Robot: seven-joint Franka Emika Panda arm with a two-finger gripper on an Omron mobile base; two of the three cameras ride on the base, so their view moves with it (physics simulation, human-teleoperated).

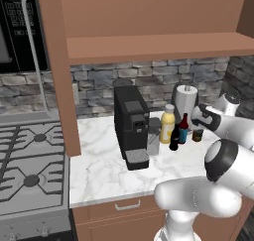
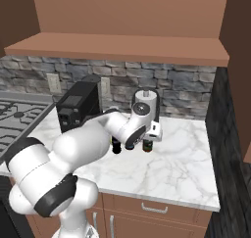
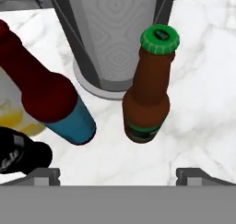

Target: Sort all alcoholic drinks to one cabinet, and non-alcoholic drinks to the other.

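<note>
I have the gripper [image 3: 118,174] hanging over the back of the marble surface [image 1: 99,170], its jaws spread wide with nothing between them; in the hand view the two dark fingertips [image 3: 44,176] stand far apart at the bottom edge. Looking down through them, I see the brown bottle [image 3: 148,91] with its green cap and green label standing upright on the surface, just in front of the paper towel holder [image 3: 113,38] and slightly nearer the right fingertip. Beside it, apart by a strip of bare marble, is the blue bottle [image 3: 48,96] with the dark red neck. Past that, at the view's edge, I can make out a bit of the yellow bottle [image 3: 14,114] and the lower part of the black cola bottle [image 3: 18,154]. From the left base view the four drinks cluster together to the right of the black coffee machine [image 1: 130,126]: the yellow bottle [image 1: 167,124] with its whitish cap at the back, the cola bottle [image 1: 174,138] in front of it, the blue bottle [image 1: 183,129] beside it, and the brown bottle [image 1: 197,135] largely hidden behind my arm. The open wall cabinet [image 1: 149,46] sits above the surface, its shelf floor bare.
</note>
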